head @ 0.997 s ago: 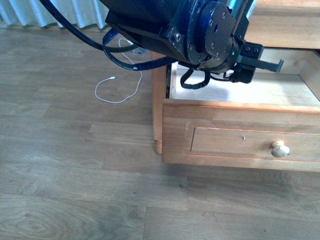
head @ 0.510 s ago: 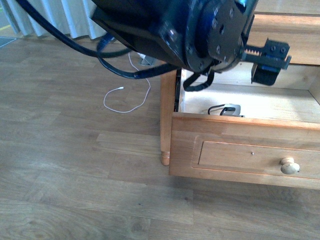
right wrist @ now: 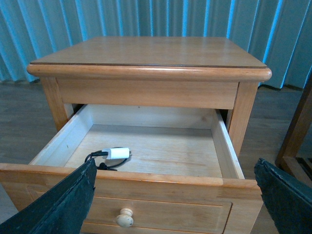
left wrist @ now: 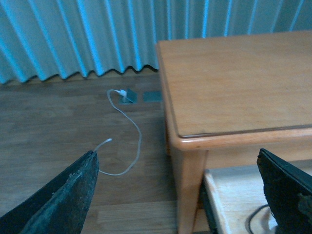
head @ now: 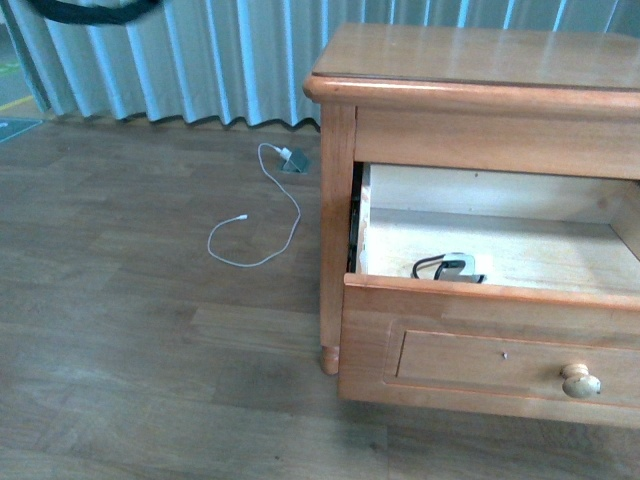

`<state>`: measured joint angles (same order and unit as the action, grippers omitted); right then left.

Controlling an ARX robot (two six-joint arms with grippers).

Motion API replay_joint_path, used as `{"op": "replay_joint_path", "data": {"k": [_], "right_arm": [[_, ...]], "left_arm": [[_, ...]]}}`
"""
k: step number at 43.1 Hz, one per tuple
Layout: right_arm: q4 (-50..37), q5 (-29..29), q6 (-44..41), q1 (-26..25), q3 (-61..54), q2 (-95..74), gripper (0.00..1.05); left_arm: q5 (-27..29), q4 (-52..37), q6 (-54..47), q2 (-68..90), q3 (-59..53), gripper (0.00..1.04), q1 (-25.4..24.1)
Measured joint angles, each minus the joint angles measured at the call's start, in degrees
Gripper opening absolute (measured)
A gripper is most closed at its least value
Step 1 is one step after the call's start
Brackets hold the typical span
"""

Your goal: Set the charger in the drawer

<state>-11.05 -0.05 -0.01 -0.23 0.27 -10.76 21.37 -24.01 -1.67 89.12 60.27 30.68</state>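
In the front view we see the nightstand (head: 470,70) with its drawer (head: 480,292) pulled out. The charger (head: 452,267) lies on the drawer's light wood floor, just behind the front panel and towards the left end. The pale knob (head: 581,381) sits low on the panel. To the left, a white cable (head: 262,225) curls across the wooden floor (head: 150,330) to a grey adapter (head: 295,160) by the curtain (head: 200,60). Neither gripper shows here.

In the left wrist view, the left gripper (left wrist: 176,153) hangs over the nightstand's corner with its fingers (left wrist: 68,195) spread wide and nothing between them. We see a corner of the drawer with a loop of black cable, too little to tell more.

In the right wrist view, the right gripper (right wrist: 175,161) faces the drawer, likewise spread and empty. The charger lies inside, near the front wall, apart from both fingers.
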Motion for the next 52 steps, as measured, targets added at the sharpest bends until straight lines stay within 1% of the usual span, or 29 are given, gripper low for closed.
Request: {"op": "replay_joint_path", "data": {"k": [5,10,13,17,20,24,25,27,29,34,38,40,44,45,46,52], "right_arm": [[0.00,0.00,0.00,0.00,0.00,0.00,0.96],[0.00,0.00,0.00,0.00,0.00,0.00,0.96],[0.00,-0.02,0.00,0.00,0.00,0.00,0.96],[0.00,0.00,0.00,0.00,0.00,0.00,0.96],[0.00,0.00,0.00,0.00,0.00,0.00,0.96],[0.00,-0.02,0.00,0.00,0.00,0.00,0.96],[0.00,0.00,0.00,0.00,0.00,0.00,0.96],[0.00,-0.02,0.00,0.00,0.00,0.00,0.96],[0.00,0.00,0.00,0.00,0.00,0.00,0.96],[0.00,-0.02,0.00,0.00,0.00,0.00,0.96],[0.00,0.00,0.00,0.00,0.00,0.00,0.96],[0.00,0.00,0.00,0.00,0.00,0.00,0.96],[0.00,0.00,0.00,0.00,0.00,0.00,0.96],[0.00,-0.02,0.00,0.00,0.00,0.00,0.96],[0.00,-0.02,0.00,0.00,0.00,0.00,0.96],[0.00,0.00,0.00,0.00,0.00,0.00,0.96]], "left_arm": [[3.87,1.97,-1.40,-14.73,-8.11,0.99,-1.60],[9.01,5.09,-2.71,-28.55,-14.73,0.99,-1.11],[13.03,6.32,-3.52,-36.11,-18.51,0.99,0.11],[20.81,12.09,-3.06,-47.19,-23.26,0.99,2.27],[22.01,13.27,-3.04,-49.83,-23.80,0.99,2.78],[21.99,13.46,-3.04,-49.64,-23.91,0.99,2.84],[19.89,14.80,-2.56,-49.68,-23.89,0.96,2.40],[11.52,20.06,-0.83,-51.47,-24.83,0.86,0.13],[5.99,20.74,0.11,-54.18,-28.24,0.75,-2.80],[1.09,19.76,0.81,-58.40,-33.88,0.57,-7.52],[-3.76,18.40,1.18,-62.55,-39.43,0.36,-12.22],[-5.55,17.94,1.36,-63.93,-41.35,0.27,-13.86],[-7.54,17.46,1.53,-65.92,-44.04,0.12,-16.26],[-8.35,17.27,1.55,-66.64,-44.94,0.07,-17.11],[-8.79,17.18,1.60,-67.10,-45.51,0.04,-17.66],[-12.24,16.76,1.75,-70.29,-49.13,0.04,-21.05]]}}
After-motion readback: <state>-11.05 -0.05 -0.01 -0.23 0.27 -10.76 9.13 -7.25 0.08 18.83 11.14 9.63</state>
